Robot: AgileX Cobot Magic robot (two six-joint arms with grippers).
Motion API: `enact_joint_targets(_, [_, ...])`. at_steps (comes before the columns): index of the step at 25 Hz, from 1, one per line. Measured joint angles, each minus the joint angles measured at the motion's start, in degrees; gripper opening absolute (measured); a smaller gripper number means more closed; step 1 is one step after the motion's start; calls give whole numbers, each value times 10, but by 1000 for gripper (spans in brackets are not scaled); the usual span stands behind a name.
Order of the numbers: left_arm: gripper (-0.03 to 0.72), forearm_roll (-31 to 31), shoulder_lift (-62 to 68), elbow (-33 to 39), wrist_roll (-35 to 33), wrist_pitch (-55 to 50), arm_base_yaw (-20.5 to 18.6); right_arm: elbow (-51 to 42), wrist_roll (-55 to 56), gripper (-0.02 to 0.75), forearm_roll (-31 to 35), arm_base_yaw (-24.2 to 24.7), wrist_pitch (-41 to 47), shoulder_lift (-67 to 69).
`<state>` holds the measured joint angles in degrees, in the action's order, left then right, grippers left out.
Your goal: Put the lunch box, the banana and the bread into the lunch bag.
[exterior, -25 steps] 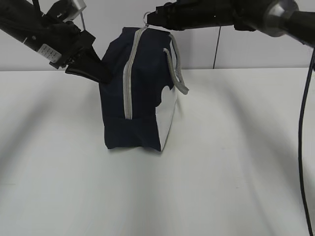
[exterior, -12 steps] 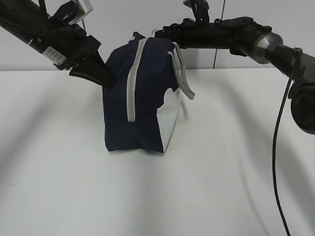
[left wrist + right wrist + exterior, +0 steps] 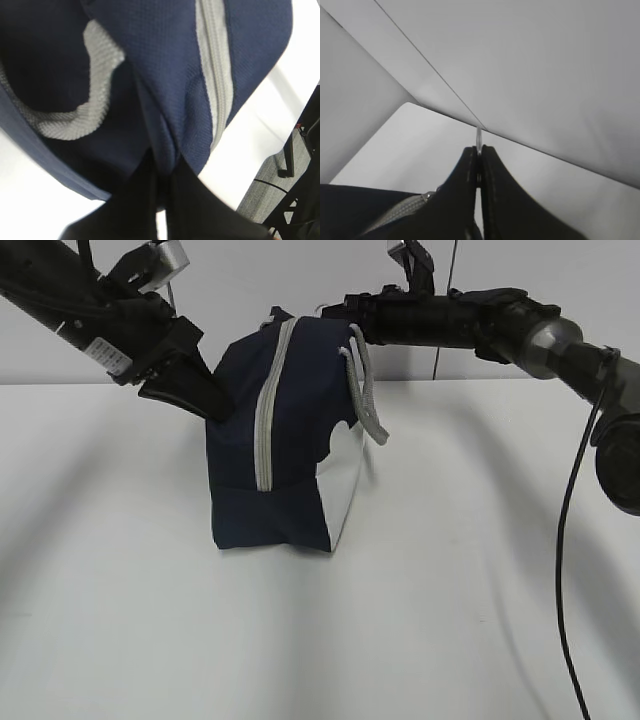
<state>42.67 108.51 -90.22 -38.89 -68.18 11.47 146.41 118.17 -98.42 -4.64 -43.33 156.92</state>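
Navy woven lunch bag [image 3: 275, 435] upright (grey ribbed zipper [image 3: 266, 405]); left gripper [image 3: 162, 172] pinching fabric, right gripper [image 3: 478, 159] clamped on thin metal ring [image 3: 479, 136]

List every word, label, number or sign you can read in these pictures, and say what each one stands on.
White label on the left arm: it carries small dark print, too blurred to read.
Lunch bag: no writing shows on its navy fabric, grey zipper or white side panel.
Both wrist views: no text at all.
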Motion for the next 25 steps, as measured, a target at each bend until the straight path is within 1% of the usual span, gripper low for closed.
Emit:
enact_joint_targets(4, [7,7,0,0,0,-4,0,0,0,-16,38,1,-53,2])
enact_joint_targets(6, [29,7,0,-1,3,-6,0,0,0,-16,45,3,-79,2])
enact_joint_targets(7, [53,7,0,-3,9,-8,0,1,0,-16,48,4,-87,2])
enact_joint_targets(9, [126,7,-1,-12,20,-12,0,1,0,-16,54,3,-102,2])
enact_joint_targets(12, [324,12,-6,-37,33,-8,0,1,0,-16,61,3,-115,2])
enact_joint_targets(14, [435,12,-9,-54,45,-8,0,1,3,-16,65,3,-125,2])
enact_joint_targets(15, [475,13,-9,-64,52,-5,0,1,5,-16,65,3,-131,2])
enact_joint_targets(18, [520,13,-11,-82,90,34,0,2,7,-16,66,4,-142,2])
enact_joint_targets(21, [529,14,-11,-85,124,113,1,2,8,-16,66,4,-145,2])
enact_joint_targets(25, [533,14,-11,-85,131,190,0,2,8,-16,62,4,-148,2])
